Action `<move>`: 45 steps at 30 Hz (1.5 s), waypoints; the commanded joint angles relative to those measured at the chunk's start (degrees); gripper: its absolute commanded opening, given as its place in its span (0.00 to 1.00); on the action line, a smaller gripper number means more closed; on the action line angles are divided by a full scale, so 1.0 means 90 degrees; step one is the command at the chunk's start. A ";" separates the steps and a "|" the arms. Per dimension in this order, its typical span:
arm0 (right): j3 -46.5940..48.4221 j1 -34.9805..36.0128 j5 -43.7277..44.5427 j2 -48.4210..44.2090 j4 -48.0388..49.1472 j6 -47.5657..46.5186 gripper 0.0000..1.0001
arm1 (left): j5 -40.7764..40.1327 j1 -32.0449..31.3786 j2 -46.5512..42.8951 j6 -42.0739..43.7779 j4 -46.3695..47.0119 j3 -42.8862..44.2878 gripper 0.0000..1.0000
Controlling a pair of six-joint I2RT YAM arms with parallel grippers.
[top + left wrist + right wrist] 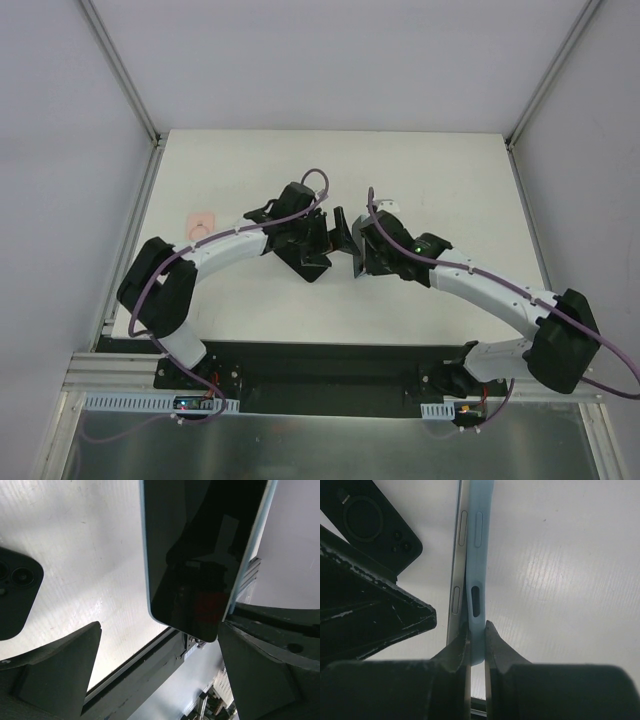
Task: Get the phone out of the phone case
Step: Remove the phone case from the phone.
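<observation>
The phone (200, 555) shows its dark screen in the left wrist view, held on edge above the table. Its light blue phone case (479, 580) is pinched at the lower end by my right gripper (477, 630), which is shut on it. The phone's silver side (457, 595) stands slightly apart from the case there. My left gripper (160, 630) is wide open beside the phone, whose lower corner lies near the right finger (270, 670); nothing is gripped. In the top view both grippers meet at the table's middle, left (318, 240) and right (352, 245).
A black phone-like slab with camera lenses (15, 600) lies flat on the white table under the left gripper; it shows as a black slab with a ring mark (365, 520) in the right wrist view. A small pink item (203, 222) lies at the left. The table's near edge (135, 665) is close.
</observation>
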 commanded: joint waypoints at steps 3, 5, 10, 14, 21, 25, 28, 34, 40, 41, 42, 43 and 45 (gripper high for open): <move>-0.0014 0.0017 -0.0030 0.0109 0.0379 0.0204 0.01 | 0.0111 -0.0119 0.0329 0.0023 0.0230 0.0367 0.99; -0.0004 0.0017 -0.0049 0.0158 0.0379 0.0185 0.01 | 0.0101 -0.0148 0.0427 0.0023 0.0220 0.0406 0.98; 0.0074 0.0017 -0.0127 0.0275 0.0389 0.0175 0.01 | 0.0120 -0.0187 0.0730 0.0062 0.0220 0.0464 0.93; 0.0113 0.0027 -0.0137 0.0314 0.0379 0.0156 0.01 | 0.0072 -0.0245 0.0808 0.0042 0.0220 0.0494 0.93; 0.0162 0.0037 -0.0137 0.0392 0.0350 0.0146 0.01 | -0.0035 -0.0363 0.0905 0.0149 0.0181 0.0592 0.91; 0.0211 0.0037 -0.0108 0.0402 0.0321 0.0126 0.01 | -0.0192 -0.0451 0.0993 0.0208 0.0045 0.0611 0.89; 0.0220 0.0037 -0.0088 0.0392 0.0282 0.0117 0.01 | -0.0474 -0.0499 0.1013 0.0296 -0.0151 0.0640 0.87; 0.0308 0.0115 -0.0020 0.0402 0.0223 0.0029 0.01 | -0.1061 -0.0684 0.1179 0.0618 -0.0902 0.1098 0.84; 0.0425 0.0242 0.0087 0.0490 0.0194 -0.0010 0.02 | -0.1499 -0.0880 0.1374 0.0716 -0.1342 0.1275 0.80; 0.0445 0.0261 0.0107 0.0490 0.0194 -0.0010 0.01 | -0.1568 -0.0919 0.1394 0.0726 -0.1410 0.1275 0.79; 0.0445 0.0262 0.0117 0.0499 0.0194 -0.0010 0.01 | -0.1617 -0.0929 0.1404 0.0745 -0.1450 0.1265 0.78; 0.0435 0.0262 0.0117 0.0499 0.0194 -0.0010 0.01 | -0.1656 -0.0920 0.1394 0.0745 -0.1489 0.1207 0.77; 0.0396 0.0262 0.0136 0.0480 0.0223 0.0019 0.02 | -0.1764 -0.0929 0.1375 0.0745 -0.1548 0.1129 0.77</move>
